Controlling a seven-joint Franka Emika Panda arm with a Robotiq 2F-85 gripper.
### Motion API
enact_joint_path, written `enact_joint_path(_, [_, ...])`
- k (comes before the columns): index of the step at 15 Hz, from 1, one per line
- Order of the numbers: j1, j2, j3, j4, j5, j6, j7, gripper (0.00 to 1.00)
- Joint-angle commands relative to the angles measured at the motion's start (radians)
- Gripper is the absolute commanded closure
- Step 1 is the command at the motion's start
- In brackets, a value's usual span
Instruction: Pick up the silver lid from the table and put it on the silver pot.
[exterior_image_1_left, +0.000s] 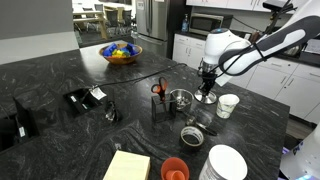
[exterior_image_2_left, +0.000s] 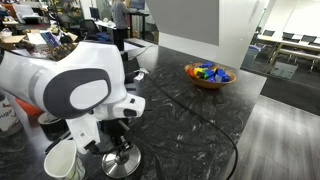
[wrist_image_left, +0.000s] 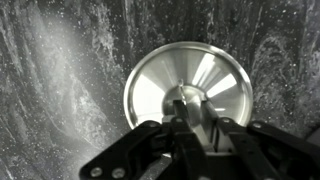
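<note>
Near the bench's right edge, the silver pot (exterior_image_1_left: 180, 99) stood just left of the silver lid (wrist_image_left: 160, 82). The gripper (wrist_image_left: 190, 108) seemed clamped on the lid's knob. A shallow pinch could slip, dropping the lid onto the white paper cup (exterior_image_1_left: 228, 104).

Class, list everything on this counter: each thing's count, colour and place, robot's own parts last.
counter: one, dark marbled
silver lid: one, shiny metal, flat on the counter
silver pot: one, steel, beside the lid
paper cup: one, white, lid's other side
handled vessel: one, metal, dark centre, nearer camera than pot
tumbler: one, orange, front edge
tub: one, white, beside tumbler
bowl: one, brown, colourful contents, far side
block: one, yellow, front edge
dark objects: several, black, left end
arm: one, white, reaching over counter
gripper: one, black, over lid's centre; grip unclear
</note>
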Motion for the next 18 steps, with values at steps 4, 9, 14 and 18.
enact_joint_path(4, [-0.005, -0.013, -0.007, -0.01, -0.008, 0.027, 0.012, 0.99])
enact_joint_path(9, [-0.016, -0.085, -0.009, -0.005, -0.068, -0.008, 0.038, 0.99])
enact_joint_path(14, [0.009, -0.188, 0.024, 0.029, -0.01, -0.028, -0.025, 0.99])
enact_joint_path(18, [0.045, -0.192, 0.086, 0.08, -0.04, 0.001, -0.045, 0.99])
